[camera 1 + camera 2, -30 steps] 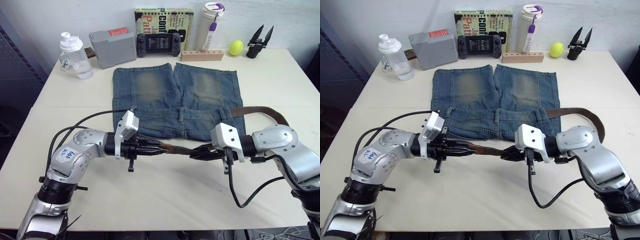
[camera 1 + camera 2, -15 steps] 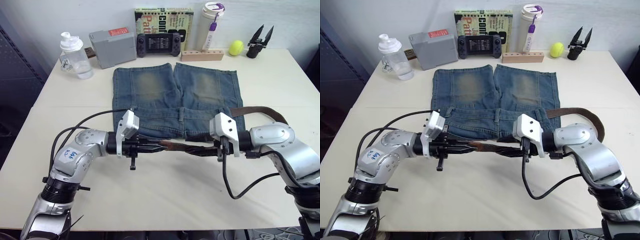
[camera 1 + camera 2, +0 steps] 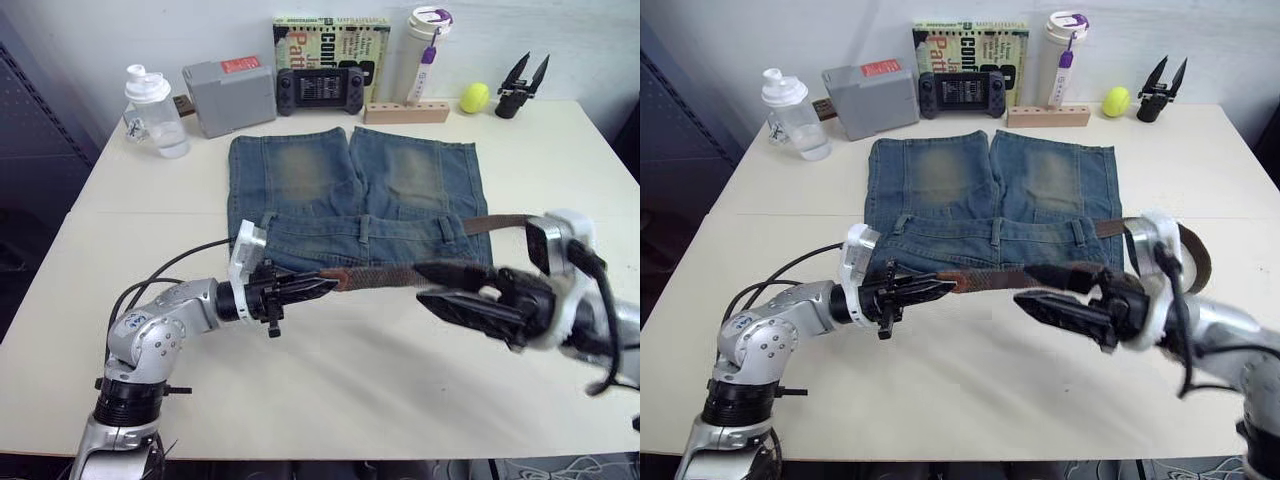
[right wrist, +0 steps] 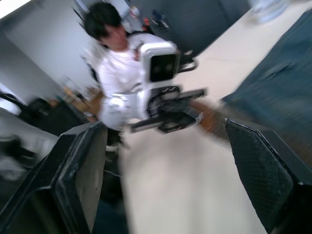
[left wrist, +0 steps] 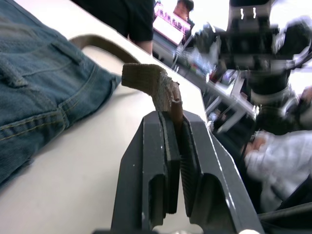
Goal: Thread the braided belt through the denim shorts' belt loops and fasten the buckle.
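I count one pair of denim shorts (image 3: 355,200), lying flat at the middle of the table (image 3: 330,370) with the legs pointing to the far edge and the waistband toward me. There is one braided belt (image 3: 385,277): it runs along the near edge of the waistband, then loops back round the shorts' right side. I cannot make out the buckle. Two or three belt loops (image 3: 365,229) show as upright strips on the waistband.

Along the far edge I count one clear shaker bottle (image 3: 152,110), one grey box (image 3: 230,95), one handheld game console (image 3: 322,89), one book (image 3: 330,30), one white tumbler (image 3: 422,50), one wooden block (image 3: 405,110), one yellow-green ball (image 3: 473,97) and one spare black gripper part (image 3: 522,85).

My left gripper (image 3: 325,284) is clamped on the belt's leather tip, just off the waistband's near edge; the left wrist view shows the tip pinched between the pads. My right gripper (image 3: 440,285) has its fingers spread wide, holding nothing.

Half a second ago the right gripper was closed down by the belt, close to the left one; it has since let go, drawn back toward the near right and lifted off the table.
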`<state>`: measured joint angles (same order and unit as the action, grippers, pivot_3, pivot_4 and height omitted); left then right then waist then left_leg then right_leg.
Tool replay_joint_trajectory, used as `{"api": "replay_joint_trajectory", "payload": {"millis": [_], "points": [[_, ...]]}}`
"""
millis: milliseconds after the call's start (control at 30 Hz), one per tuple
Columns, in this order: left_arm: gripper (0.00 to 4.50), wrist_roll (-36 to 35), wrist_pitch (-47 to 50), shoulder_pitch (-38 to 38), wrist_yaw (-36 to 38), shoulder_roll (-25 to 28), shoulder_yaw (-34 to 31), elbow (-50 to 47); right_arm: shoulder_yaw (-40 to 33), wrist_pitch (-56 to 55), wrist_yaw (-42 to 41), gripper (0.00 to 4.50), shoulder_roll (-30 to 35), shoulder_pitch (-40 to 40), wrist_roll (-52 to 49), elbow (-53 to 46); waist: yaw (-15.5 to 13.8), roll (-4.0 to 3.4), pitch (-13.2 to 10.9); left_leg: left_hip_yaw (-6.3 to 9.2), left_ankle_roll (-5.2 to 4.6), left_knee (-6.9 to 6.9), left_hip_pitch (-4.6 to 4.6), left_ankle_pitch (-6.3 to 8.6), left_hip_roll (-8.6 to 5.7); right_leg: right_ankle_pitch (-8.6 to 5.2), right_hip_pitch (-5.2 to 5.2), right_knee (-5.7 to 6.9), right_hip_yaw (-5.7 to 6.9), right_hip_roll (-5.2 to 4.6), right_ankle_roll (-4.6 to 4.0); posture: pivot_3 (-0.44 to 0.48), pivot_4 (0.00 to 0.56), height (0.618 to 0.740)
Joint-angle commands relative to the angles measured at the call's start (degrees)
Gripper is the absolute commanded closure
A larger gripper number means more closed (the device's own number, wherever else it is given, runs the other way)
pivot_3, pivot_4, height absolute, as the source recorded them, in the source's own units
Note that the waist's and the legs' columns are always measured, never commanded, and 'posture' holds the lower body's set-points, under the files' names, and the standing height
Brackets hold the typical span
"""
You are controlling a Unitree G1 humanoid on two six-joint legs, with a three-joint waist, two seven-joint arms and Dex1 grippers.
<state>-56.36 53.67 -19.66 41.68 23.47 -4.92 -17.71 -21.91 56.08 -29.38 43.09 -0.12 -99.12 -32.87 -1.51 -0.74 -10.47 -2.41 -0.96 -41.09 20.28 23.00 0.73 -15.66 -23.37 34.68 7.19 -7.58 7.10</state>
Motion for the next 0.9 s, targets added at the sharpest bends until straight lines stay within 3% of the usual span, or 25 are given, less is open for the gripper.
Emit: {"api": "replay_joint_trajectory", "payload": {"millis": [33, 200, 367, 733, 833, 900], "points": [[4.50, -9.60, 4.28, 0.34, -7.74, -2.74, -4.08, -2.25, 7.57, -4.86, 11.55, 0.42, -5.86, 4.29, -1.68, -4.76, 0.06, 0.02, 0.00, -0.01, 0.00, 0.00, 0.00, 0.00, -0.02, 0.00, 0.00, 0.00, 0.00, 0.01, 0.00, 0.000, 0.150, 0.726], [4.50, -14.17, 6.35, 0.90, -14.33, -4.79, -4.42, -3.58, 14.47, -12.54, 23.13, 0.42, -17.76, 4.22, 5.02, -2.17, 0.05, 0.04, 0.02, -0.07, 0.00, -0.03, -0.01, 0.00, -0.07, 0.00, -0.05, 0.03, -0.16, 0.00, 0.00, 0.000, 0.150, 0.726], [4.50, -16.81, 6.75, 1.43, -17.57, -5.12, -4.10, -3.87, 16.23, -18.41, 27.51, 0.42, -26.85, 1.31, 6.22, 0.03, 0.11, -0.01, 0.04, -0.07, 0.01, 0.00, -0.01, 0.00, -0.12, 0.00, -0.07, 0.01, -0.17, 0.07, 0.00, 0.000, 0.150, 0.726], [4.50, -19.18, 6.16, 0.75, -19.97, -4.28, -3.92, -3.08, 15.58, -23.21, 29.81, 0.42, -31.16, 0.77, 5.60, 0.15, 0.17, -0.01, 0.04, -0.14, 0.01, 0.03, -0.01, 0.00, -0.09, -0.01, -0.10, -0.01, -0.19, 0.14, -0.02, 0.000, 0.150, 0.726], [4.50, -19.36, 6.05, 0.80, -19.98, -4.13, -3.81, -3.09, 15.50, -23.95, 29.93, 1.07, -31.38, 0.72, 6.22, 0.50, 0.17, -0.01, 0.04, -0.17, 0.01, 0.04, -0.01, 0.00, -0.09, -0.01, -0.12, -0.01, -0.22, 0.14, -0.02, 0.000, 0.150, 0.726], [4.50, -19.37, 6.03, 0.81, -19.90, -4.04, -3.79, -3.04, 15.44, -24.59, 30.33, 2.05, -31.74, 0.67, 6.72, 0.74, 0.17, -0.01, 0.04, -0.19, 0.01, 0.04, -0.01, 0.00, -0.09, -0.01, -0.13, -0.01, -0.23, 0.14, -0.02, 0.000, 0.150, 0.726]]}}
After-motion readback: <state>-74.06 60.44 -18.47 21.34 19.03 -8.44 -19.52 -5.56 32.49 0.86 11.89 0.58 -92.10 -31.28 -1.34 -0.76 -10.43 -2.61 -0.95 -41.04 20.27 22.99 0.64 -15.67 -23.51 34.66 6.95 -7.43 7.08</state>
